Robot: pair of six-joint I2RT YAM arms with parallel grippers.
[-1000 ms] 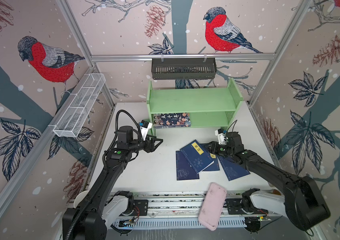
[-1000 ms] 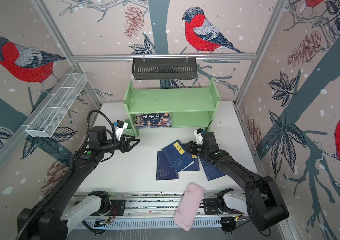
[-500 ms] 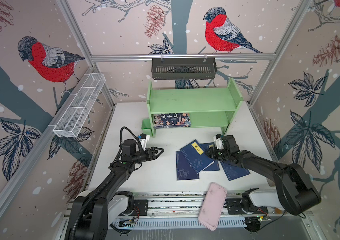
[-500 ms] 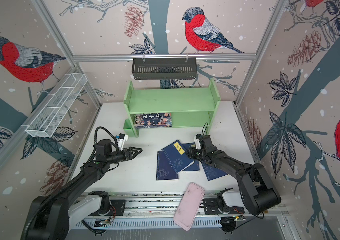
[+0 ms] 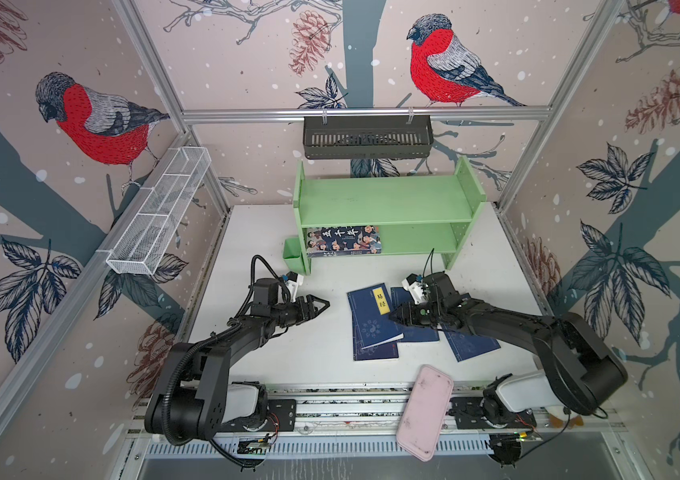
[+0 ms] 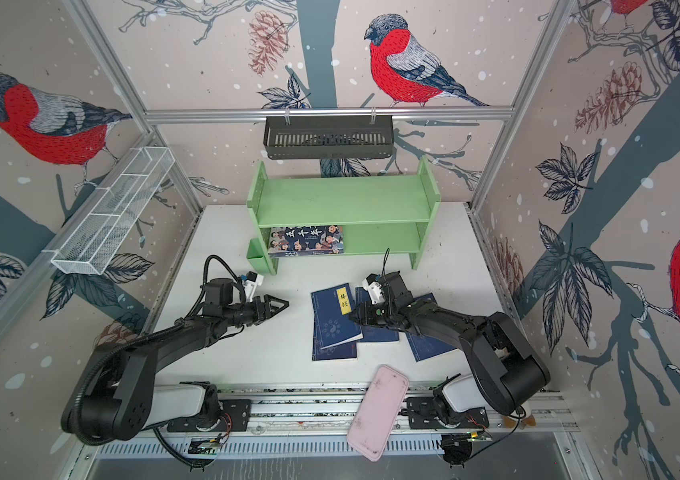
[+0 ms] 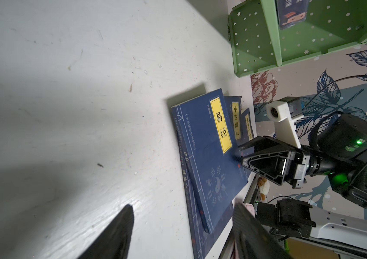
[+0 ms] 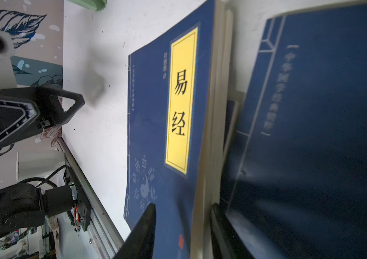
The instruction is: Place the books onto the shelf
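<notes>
Top navy book [image 5: 372, 316] now straddled by right pincer [image 5: 393, 314], jaws narrow; left pincer [image 5: 325, 304] wide, moved closer.

the top navy book [image 7: 209, 154] carries a yellow label [image 8: 181, 101] reading 易经, with 易经 again down its spine; small pale characters run beside the label, too fine to read. the book beneath it shows 鬼谷子 [image 7: 185, 179] on its spine. the next book's yellow label [image 7: 235, 121] reads 小窗幽记. a third label behind it is partly hidden. the cartoon-cover book [image 5: 343, 241] on the shelf has large title characters reading 五千年
</notes>
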